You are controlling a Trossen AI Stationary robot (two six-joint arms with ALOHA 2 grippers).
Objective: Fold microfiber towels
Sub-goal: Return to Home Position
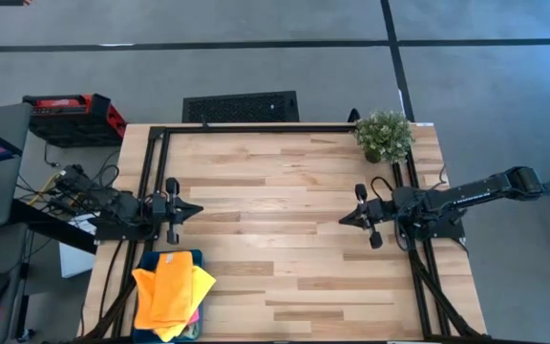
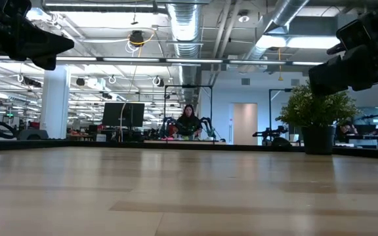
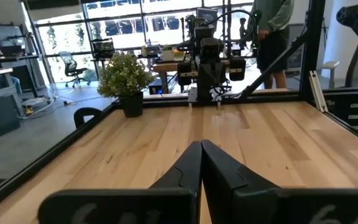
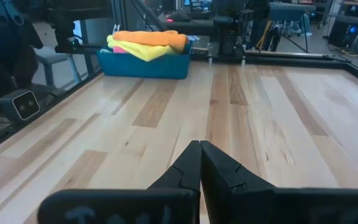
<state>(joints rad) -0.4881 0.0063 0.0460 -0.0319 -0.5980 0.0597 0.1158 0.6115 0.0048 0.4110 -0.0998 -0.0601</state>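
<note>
The towels lie heaped in a teal bin [image 1: 195,258] at the table's near left; the orange towel [image 1: 170,287] is on top, the yellow towel [image 1: 201,283] under it, and a bit of the pink towel [image 1: 195,316] shows. The green towel is hidden. In the right wrist view the orange towel [image 4: 151,38] and the yellow towel [image 4: 143,52] overhang the bin [image 4: 148,65]. My left gripper [image 1: 195,210] is shut and empty at the table's left edge, just beyond the bin. My right gripper [image 1: 344,220] is shut and empty at the right side.
A potted plant [image 1: 384,136] stands at the table's far right corner. A black frame rail [image 1: 256,128] runs along the far edge and the sides. The wooden tabletop [image 1: 275,229] lies between the two grippers. A person stands beyond the table [image 3: 272,31].
</note>
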